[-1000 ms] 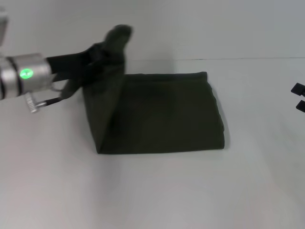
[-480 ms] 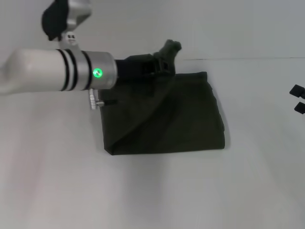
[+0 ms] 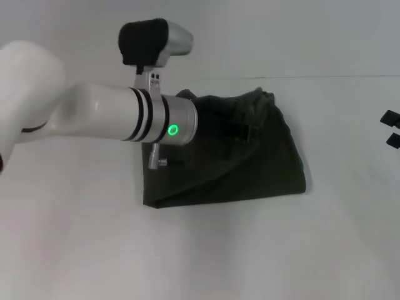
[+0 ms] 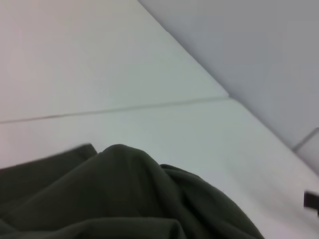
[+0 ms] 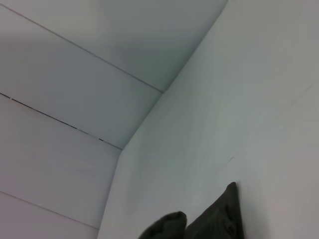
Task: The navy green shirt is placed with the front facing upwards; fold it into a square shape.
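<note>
Reaching in from the left edge of the table [image 3: 75,250], the left arm stretched over the navy green shirt [image 3: 262,172], and its left gripper [image 3: 247,132] looked pinched shut on a bunched bit of cloth near the shirt's far right corner. The shirt lay near the middle of the table toward the far edge, already folded small, so I think only this last flap needed laying flat and letting go. By the right edge, the right gripper [image 3: 391,128] sat parked; only its fingertips could be made out.
</note>
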### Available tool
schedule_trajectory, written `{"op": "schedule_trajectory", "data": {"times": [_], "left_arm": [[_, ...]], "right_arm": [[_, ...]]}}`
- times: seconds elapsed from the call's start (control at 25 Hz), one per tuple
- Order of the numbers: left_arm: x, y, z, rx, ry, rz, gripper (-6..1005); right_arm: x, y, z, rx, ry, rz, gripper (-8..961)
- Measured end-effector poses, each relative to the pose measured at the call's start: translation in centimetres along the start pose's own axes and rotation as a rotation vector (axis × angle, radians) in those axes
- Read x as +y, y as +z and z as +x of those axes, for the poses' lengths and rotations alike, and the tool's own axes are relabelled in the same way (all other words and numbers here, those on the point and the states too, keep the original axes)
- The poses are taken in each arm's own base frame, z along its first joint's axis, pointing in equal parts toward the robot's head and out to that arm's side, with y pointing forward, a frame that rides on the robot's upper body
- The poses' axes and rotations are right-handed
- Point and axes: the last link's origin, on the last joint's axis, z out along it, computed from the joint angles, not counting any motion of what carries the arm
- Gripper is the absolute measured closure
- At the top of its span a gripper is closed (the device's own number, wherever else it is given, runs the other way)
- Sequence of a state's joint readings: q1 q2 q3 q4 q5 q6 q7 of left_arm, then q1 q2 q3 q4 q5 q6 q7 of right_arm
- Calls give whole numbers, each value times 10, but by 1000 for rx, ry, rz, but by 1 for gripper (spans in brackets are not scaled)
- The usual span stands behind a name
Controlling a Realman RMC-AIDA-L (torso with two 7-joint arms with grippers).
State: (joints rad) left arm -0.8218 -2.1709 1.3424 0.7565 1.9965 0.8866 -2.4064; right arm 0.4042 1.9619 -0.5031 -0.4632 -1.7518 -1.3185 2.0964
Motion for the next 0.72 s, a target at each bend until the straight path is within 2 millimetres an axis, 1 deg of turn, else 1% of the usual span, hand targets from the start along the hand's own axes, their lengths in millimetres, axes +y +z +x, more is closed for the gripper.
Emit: {"op": "schedule_trajectory", "data": {"times": [0.12,0.2,0.36,0.4,0.48,0.52,0.6,0.72], "left_arm": [[3,4,-3,-20,39,6,925],[8,6,-1,-24,72,0,916],[27,7,2,-52,163,-52,900],[33,4,3,-61,195,-79,863],[36,-4,4,-51,212,-106,791],[34,-12,6,-23,198,-116,754],[20,-27,10,57,102,-113,681],[-15,-54,10,192,-162,-112,478]], "right_arm": [[-1,-1,-1,-2,1,4,100],[-1,-1,-1,-3,1,6,100],[-2,-3,-2,-5,1,8,101],[-2,-3,-2,-5,1,8,101],[-2,-3,-2,-7,2,10,101],[-3,-4,-1,-6,3,11,101],[-3,-4,-1,-5,2,12,100],[-3,-5,-1,-3,1,15,100]]}}
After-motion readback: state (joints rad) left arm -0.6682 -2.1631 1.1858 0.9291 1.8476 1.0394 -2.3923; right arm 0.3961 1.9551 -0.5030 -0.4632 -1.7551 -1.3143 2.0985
